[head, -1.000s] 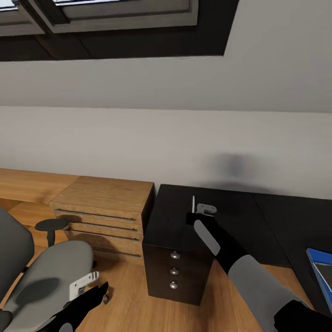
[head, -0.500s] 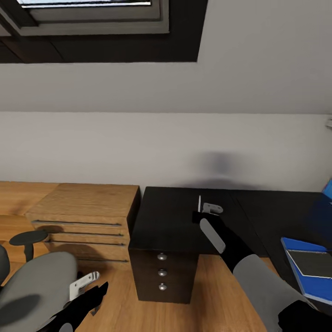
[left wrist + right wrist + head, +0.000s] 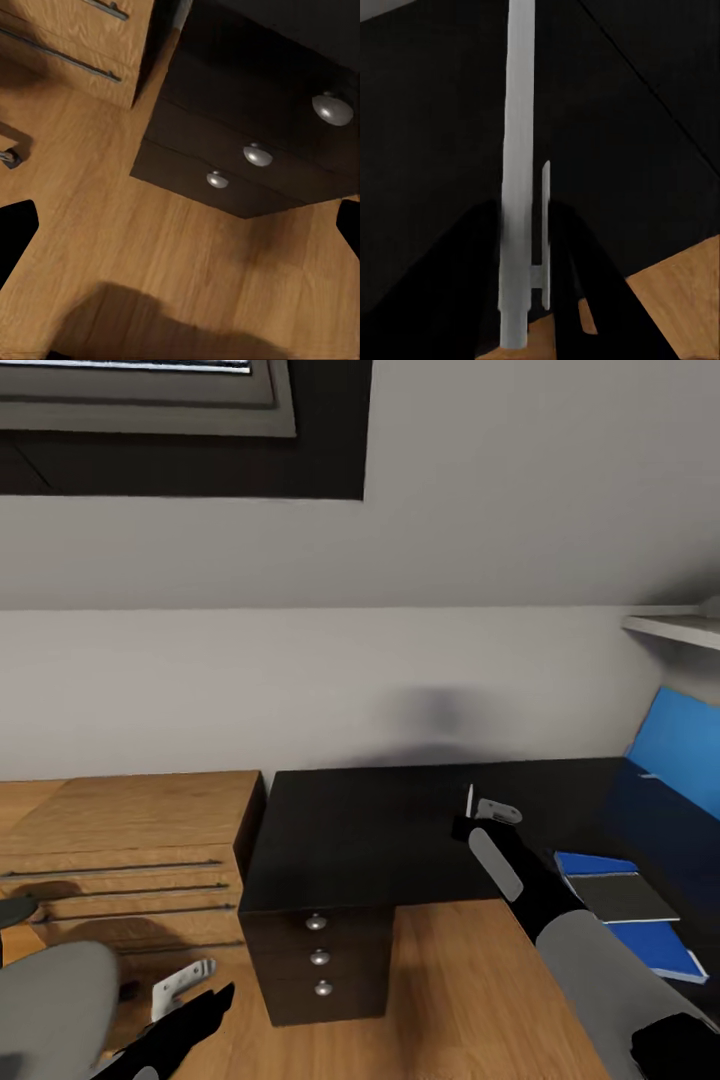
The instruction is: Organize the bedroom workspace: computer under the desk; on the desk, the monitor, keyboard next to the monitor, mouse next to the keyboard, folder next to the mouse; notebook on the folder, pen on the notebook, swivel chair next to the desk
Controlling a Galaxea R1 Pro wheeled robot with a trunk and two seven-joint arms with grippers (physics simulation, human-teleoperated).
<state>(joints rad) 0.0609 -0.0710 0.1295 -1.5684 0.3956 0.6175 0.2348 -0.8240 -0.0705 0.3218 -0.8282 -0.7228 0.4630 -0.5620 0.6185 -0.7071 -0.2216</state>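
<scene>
Head view | right fingers (image 3: 465,300) clamp pen (image 3: 514,187) | left fingers (image 3: 15,232) spread | swivel chair (image 3: 50,1000) cropped

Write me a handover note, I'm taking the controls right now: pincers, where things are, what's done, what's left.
Right pincer: over the desk, apparently shut on the pen, held upright.
Left pincer: open, empty, low beside the chair.
Done: folder lies on the desk, notebook on top of it.
Left: lay the pen on the notebook, off to the right of the pincer; then bring the chair next to the desk. Check monitor, keyboard, mouse and computer yourself.
</scene>
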